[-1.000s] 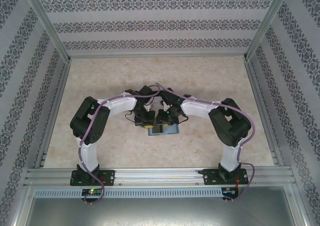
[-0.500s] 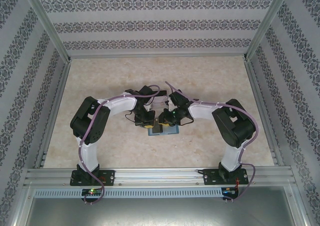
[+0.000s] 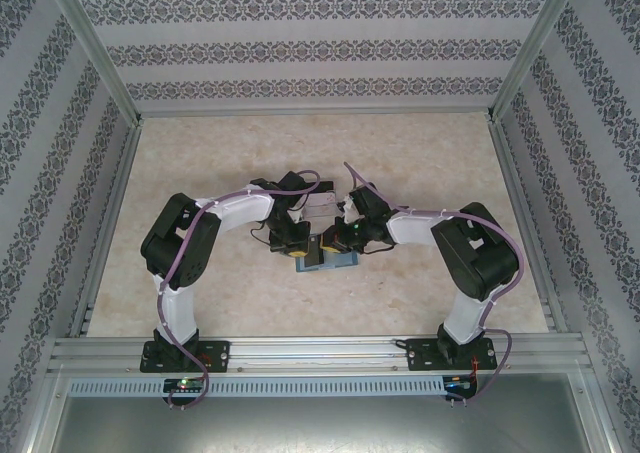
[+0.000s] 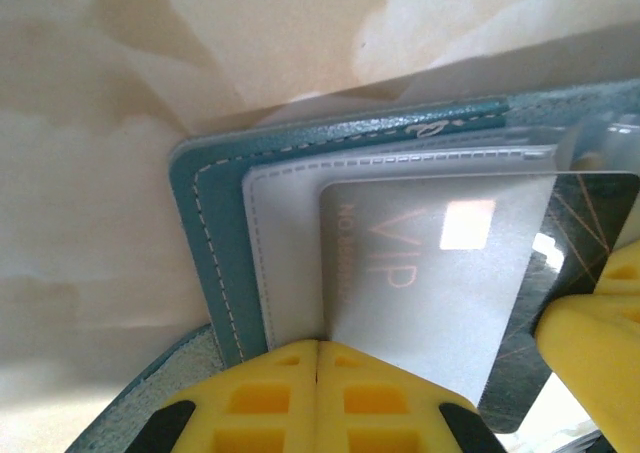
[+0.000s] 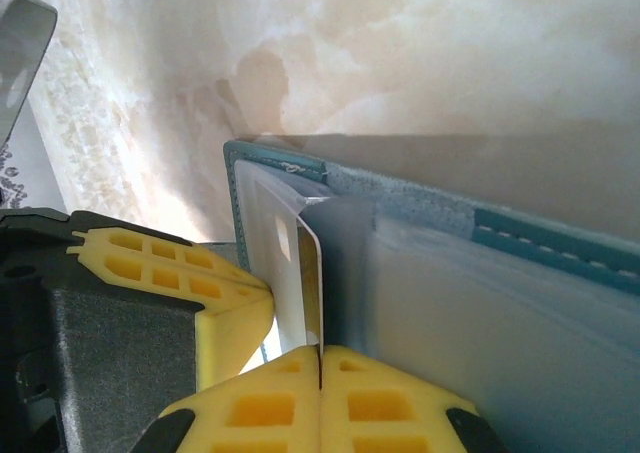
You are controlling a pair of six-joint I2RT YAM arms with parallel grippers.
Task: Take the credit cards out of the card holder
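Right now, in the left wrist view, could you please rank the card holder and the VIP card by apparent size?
1. card holder
2. VIP card

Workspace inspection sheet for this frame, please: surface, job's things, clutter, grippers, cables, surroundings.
Surface: beige marble-patterned table, no damage seen.
Job's things: teal stitched folding card holder, open; VIP card, part pale silver, part dark and gold-lined, on its pockets.
Clutter: clear plastic tray beyond the holder.
Grippers: left gripper shut on the holder's edge; right gripper shut on the card's edge.
Cables: purple cables along both arms, off the holder.
Surroundings: patterned wallpaper walls, aluminium frame.
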